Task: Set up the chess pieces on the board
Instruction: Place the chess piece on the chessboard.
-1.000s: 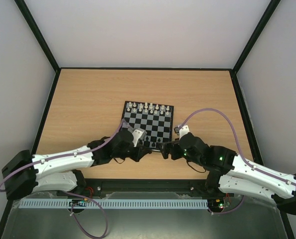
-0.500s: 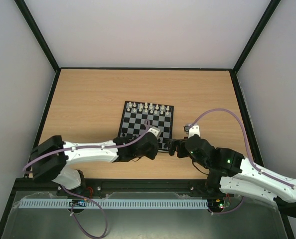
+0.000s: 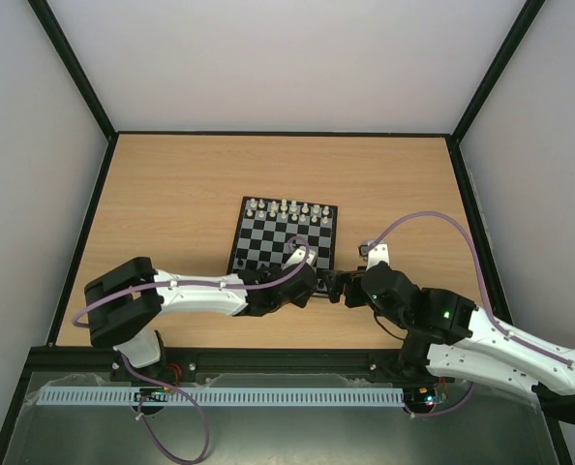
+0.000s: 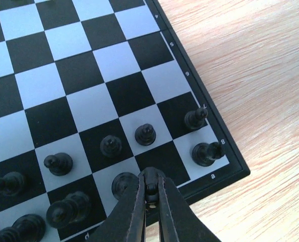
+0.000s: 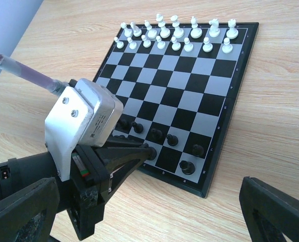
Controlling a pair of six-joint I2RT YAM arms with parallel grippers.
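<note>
We see black chess pieces and white pieces on our black-and-pale-grey checked board, over a light wood-grain worktop.

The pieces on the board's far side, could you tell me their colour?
The far pieces are white, clearest in the right wrist view.

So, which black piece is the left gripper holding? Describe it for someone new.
Find the chessboard, then its near-right corner, where the black pieces stand. The piece is the only one pinched in the shut left gripper; its neighbours all stand free on their squares.
</note>
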